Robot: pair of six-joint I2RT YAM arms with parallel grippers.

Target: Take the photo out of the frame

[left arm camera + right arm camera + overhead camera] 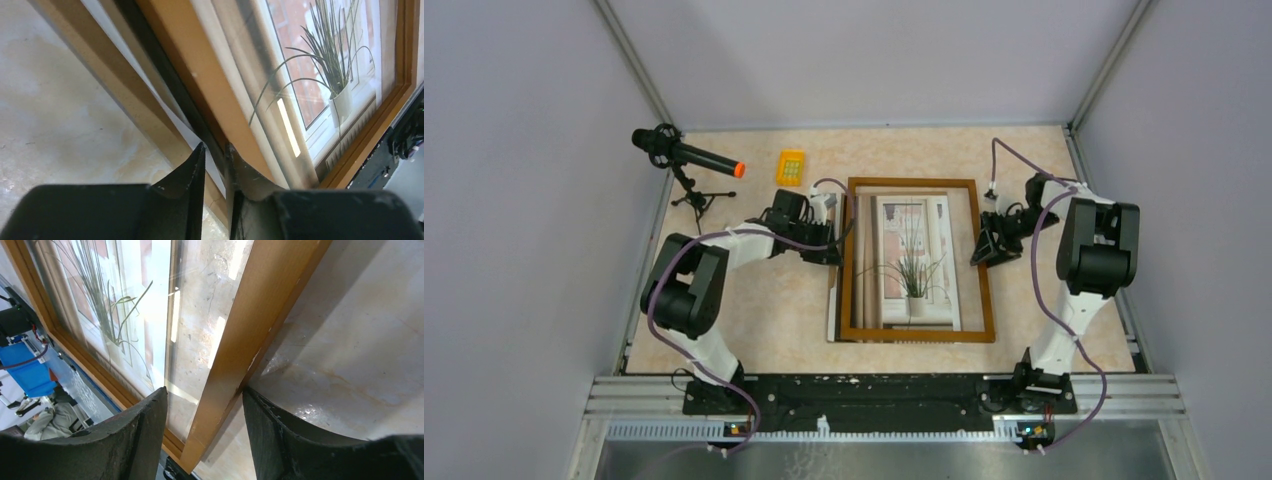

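**Position.** From where I stand, the frame point(914, 334) lies flat, glazed face up, in the middle of the tabletop point(764, 310), between the two arms. The photo point(912, 262) sits inside it under the pane, set toward the left. Along the right side the pane shows bare tabletop through it.

**Handling.** The wooden rim looks stiff and should give a firm hold. The pane is probably hard, slick and breakable, so any steadying force belongs on the rim, not the glazing. The photo looks thin, light and easily creased. I would take it by a free edge and draw it out flat, parallel to the tabletop.

**Hold points.** Beyond the left rim, a white sheet edge point(172, 122) and a brown board edge point(120, 85) jut out. Whether the white sheet is the photo's own margin I cannot tell.
- **Left hand** point(832, 248): it sits at this edge with its fingers point(192, 172) drawn nearly together and the thin layers running into the slit. I cannot tell whether the pinch is made.
- **Right hand** point(986, 246): it straddles the right rim with a gap on each side. It is released and holds nothing.

**Surface and room.** The tabletop is smooth, marbled beige with a sheen, so the frame may slide unless steadied. Grey panels close in three sides. A telescope point(686, 155) on a small tripod and an orange block point(791, 167) stand at the far left, well apart from the frame.
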